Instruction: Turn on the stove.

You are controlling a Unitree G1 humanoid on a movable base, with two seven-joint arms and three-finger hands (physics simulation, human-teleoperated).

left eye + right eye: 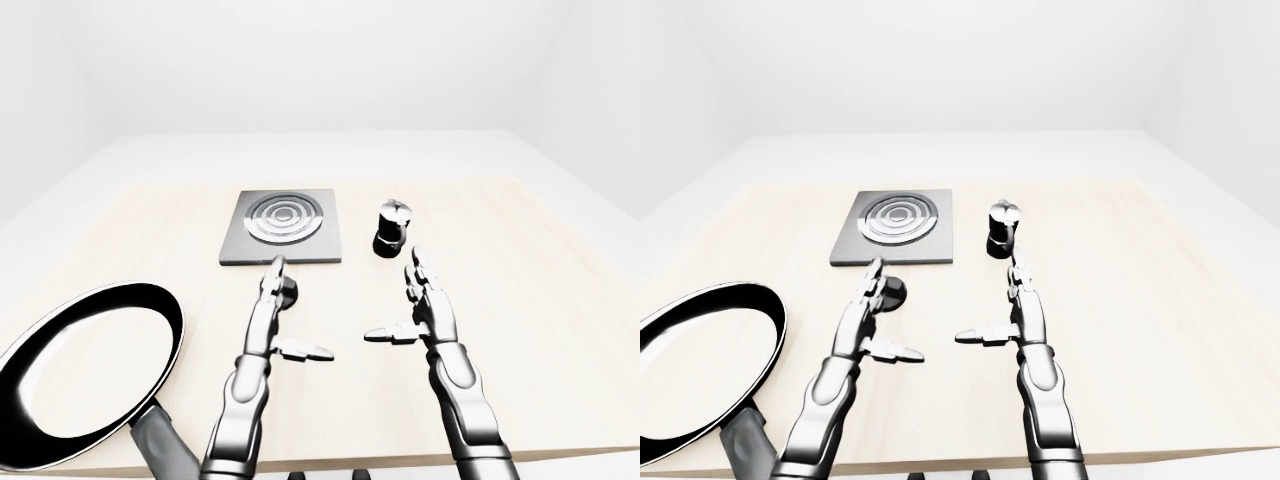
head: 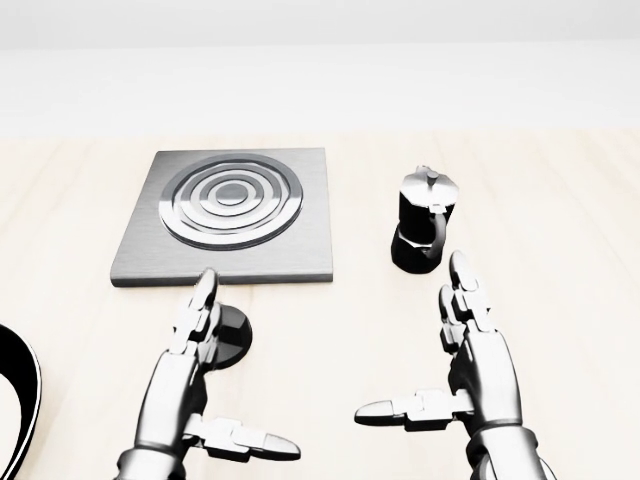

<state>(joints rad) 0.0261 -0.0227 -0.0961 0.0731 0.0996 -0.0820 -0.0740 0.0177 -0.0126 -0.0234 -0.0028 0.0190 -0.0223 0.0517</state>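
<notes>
While both my arms reach over the pale wooden table point(image 1: 520, 300), the stove point(image 2: 232, 215), a flat grey square plate with concentric rings, serves as my landmark. No brand, label or writing is legible on any surface.

Its dark round knob point(image 2: 228, 338) sits on the table just below the stove's lower edge in the head view. My left hand point(image 2: 190, 385) is spread wide, fingers straight and thumb out to the side. The fingertips point(image 2: 205, 285) lie over the knob's left part, close to the stove's lower edge. Whether they touch the knob cannot be determined.

My right hand point(image 2: 470, 375) is also spread wide and holds nothing. It hovers below and to the right of the stove, just below the black moka pot point(image 2: 423, 232). The pot stands upright to the right of the stove, apart from it.

A black frying pan point(image 1: 85, 365) lies well to the lower left of the stove, near the table's lower edge, handle overhanging that edge. Bare tabletop extends on all sides of the stove.
</notes>
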